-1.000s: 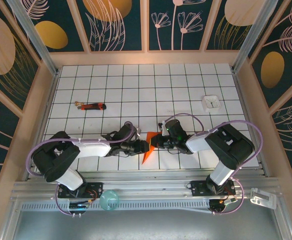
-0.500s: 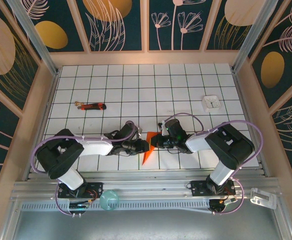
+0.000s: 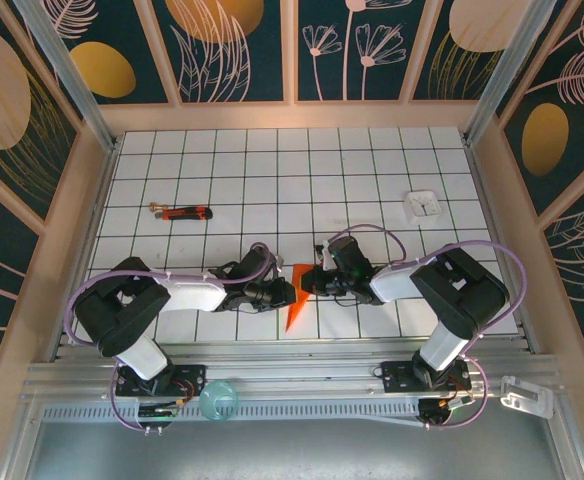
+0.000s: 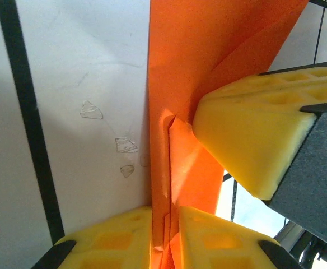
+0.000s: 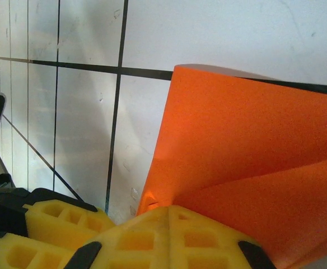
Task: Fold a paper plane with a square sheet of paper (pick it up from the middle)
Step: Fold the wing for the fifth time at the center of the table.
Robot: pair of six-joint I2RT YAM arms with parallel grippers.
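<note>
The paper [image 3: 294,308], folded to a narrow wedge, is held at the near middle of the table [image 3: 372,170], its tip pointing to 6 o'clock. It is straddled along a crease by the part-open left gripper [image 3: 279,293] from 9 o'clock. The right gripper [image 3: 312,283], at 3 o'clock, seems clamped on a flap, and both fingers are clearly seen. A wing fold is judged to be in hand. Next, the flap must be laid edge to edge and pressed flat without tearing.

l arm [image 3: 187,293], r arm [image 3: 412,282] low, reaching inward; l fingers [image 4: 116,241] part open, r fingers [image 5: 163,238] clamped tight.
</note>
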